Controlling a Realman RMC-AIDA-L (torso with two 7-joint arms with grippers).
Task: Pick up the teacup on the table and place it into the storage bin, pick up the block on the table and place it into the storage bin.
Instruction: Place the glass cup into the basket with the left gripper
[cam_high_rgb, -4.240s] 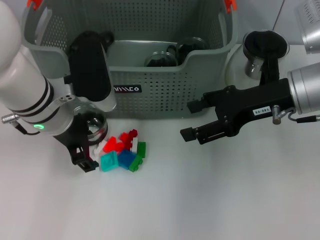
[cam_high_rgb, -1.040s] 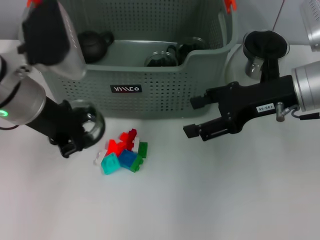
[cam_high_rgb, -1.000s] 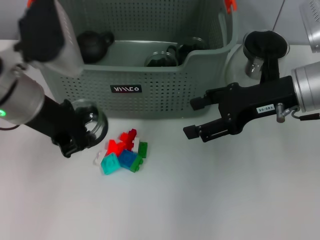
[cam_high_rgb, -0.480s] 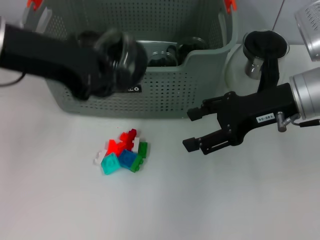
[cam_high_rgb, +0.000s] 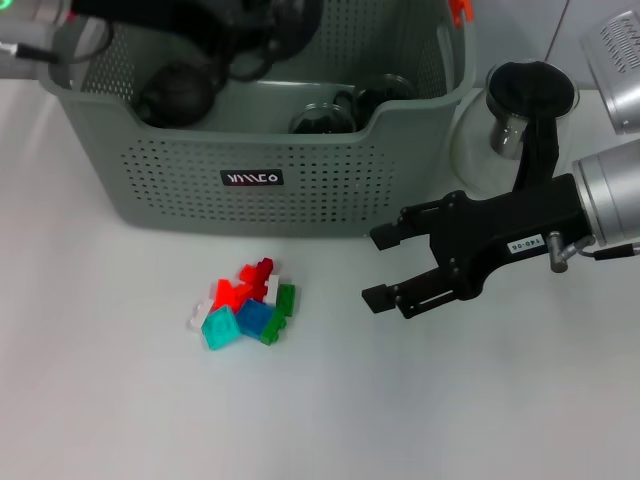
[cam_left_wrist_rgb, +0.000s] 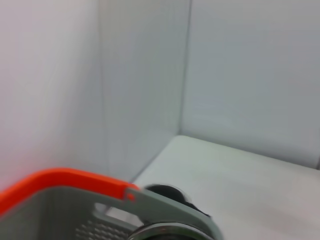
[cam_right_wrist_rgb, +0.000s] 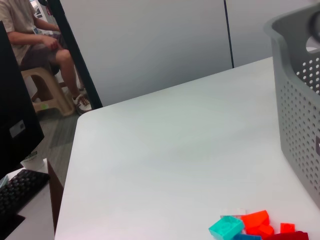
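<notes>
White tabletop (cam_high_rgb: 120, 400) carries everything in view.

Large grey-green perforated plastic storage bin (cam_high_rgb: 300, 165) with orange-red handle clips sits at the far side of the tabletop, black label with white lettering on its near wall. Inside: a dark round teapot (cam_high_rgb: 175, 95) toward the robot's left end, and further dark glassware (cam_high_rgb: 350, 105) near the middle. The right wrist view shows one perforated wall of the bin (cam_right_wrist_rgb: 297, 100); the left wrist view shows its rim and an orange-red clip (cam_left_wrist_rgb: 65, 182) from close above.

Left arm reaches across the top of the bin at its far left corner. Left pincer (cam_high_rgb: 265, 25) is over the bin interior, with a blurred dark rounded glass teacup (cam_high_rgb: 285, 20) at its tip. The fingers are clamped on the teacup.

Right arm comes in from the robot's right, black right pincer (cam_high_rgb: 385, 265) well above the tabletop just in front of the bin's right end, fingers spread wide, nothing between them.

Glass pot with a black lid (cam_high_rgb: 525, 105) stands beside the bin's right end, behind the right arm.

Small pile of coloured plastic blocks (cam_high_rgb: 245, 305), red, teal, blue, green and white, lies on the tabletop in front of the bin, well apart from the right pincer. The pile (cam_right_wrist_rgb: 250, 227) shows also in the right wrist view.
</notes>
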